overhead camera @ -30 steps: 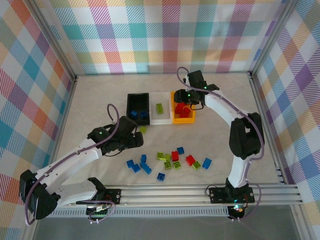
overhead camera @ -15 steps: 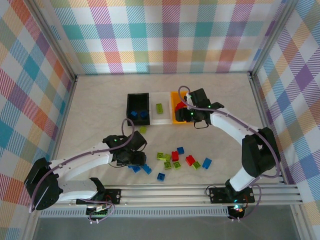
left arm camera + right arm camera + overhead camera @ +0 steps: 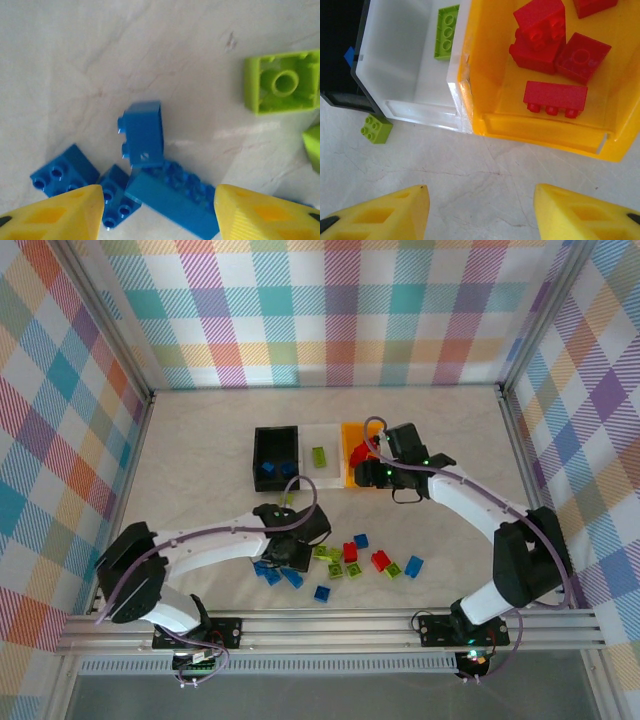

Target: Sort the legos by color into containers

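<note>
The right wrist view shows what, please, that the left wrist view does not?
Right wrist: the orange bin holding red bricks, the white bin with a lime brick, a corner of the black bin, a loose lime brick outside. Left wrist: a cluster of blue bricks and an upturned lime brick. Both: the marbled table, with the left end effector and right end effector open and empty.

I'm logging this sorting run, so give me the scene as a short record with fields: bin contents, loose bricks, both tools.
Black bin: blue bricks
White bin: one lime brick
Orange bin: red bricks
Loose bricks: blue, red and lime, on the table
Stray lime brick: just in front of the bins
Left tool: open, over a blue cluster
Right tool: open, empty, in front of the bins
</note>
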{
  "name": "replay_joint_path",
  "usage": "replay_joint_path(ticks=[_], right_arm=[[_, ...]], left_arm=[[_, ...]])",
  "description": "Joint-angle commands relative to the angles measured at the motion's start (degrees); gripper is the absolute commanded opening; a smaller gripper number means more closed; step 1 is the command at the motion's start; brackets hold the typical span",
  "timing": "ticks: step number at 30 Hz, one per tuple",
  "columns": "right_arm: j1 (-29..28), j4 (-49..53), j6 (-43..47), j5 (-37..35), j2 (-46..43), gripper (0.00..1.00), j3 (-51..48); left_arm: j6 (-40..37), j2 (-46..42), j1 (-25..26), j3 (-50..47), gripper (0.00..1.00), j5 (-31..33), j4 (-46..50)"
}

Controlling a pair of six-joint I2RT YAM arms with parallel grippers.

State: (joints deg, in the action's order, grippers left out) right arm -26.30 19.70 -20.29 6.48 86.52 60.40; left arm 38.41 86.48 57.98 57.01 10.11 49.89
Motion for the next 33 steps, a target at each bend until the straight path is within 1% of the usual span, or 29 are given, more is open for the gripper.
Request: replay_joint_path(ticks=[1, 5, 11, 20, 23, 25, 28, 30, 33], right_arm=[[0.8, -1.2, -0.4, -0.1, -2.8, 0.58, -0.9], [1.5, -1.5, -0.6, 0.0, -4.5, 0.58, -1.8], [2.4, -2.1, -0.9, 0.8, -5.1, 0.58, -2.4], [2.9, -2.3, -1.0, 1.3, -5.2, 0.58, -2.2], [3.0, -2.3, -1.1, 1.4, -5.2, 0.58, -2.4], [3.0, -2.1, -1.2, 1.4, -5.2, 0.58, -2.4], [3.0, -2.0, -1.5, 1.9, -5.6, 0.58, -2.7], [3.0, -2.2, -1.6, 2.4, -5.9, 0.58, -3.1], [3.0, -2.3, -1.8, 2.8, -6.3, 0.58, -3.7]], left_arm=[[-2.9, 3.2, -1.4, 2.1, 0.56, 2.7, -0.5], [-3.5, 5.8, -3.3, 2.4, 0.5, 2.6, -1.1], [-3.4, 8.8, -4.4, 1.1, 0.49, 1.8, -2.9], [-3.2, 9.1, -5.0, 1.1, 0.27, 1.8, -4.0], [-3.1, 8.4, -5.7, 1.8, 0.24, 2.3, -3.5], [-3.0, 7.0, -7.1, 2.5, 0.22, 2.3, -3.1], [-3.6, 3.8, -10.6, 5.5, 0.21, 3.7, -1.9], [-4.5, 2.1, -14.2, 8.4, 0.2, 4.0, -1.7], [-6.4, 2.4, -19.4, 14.7, 0.2, 4.9, -1.2]])
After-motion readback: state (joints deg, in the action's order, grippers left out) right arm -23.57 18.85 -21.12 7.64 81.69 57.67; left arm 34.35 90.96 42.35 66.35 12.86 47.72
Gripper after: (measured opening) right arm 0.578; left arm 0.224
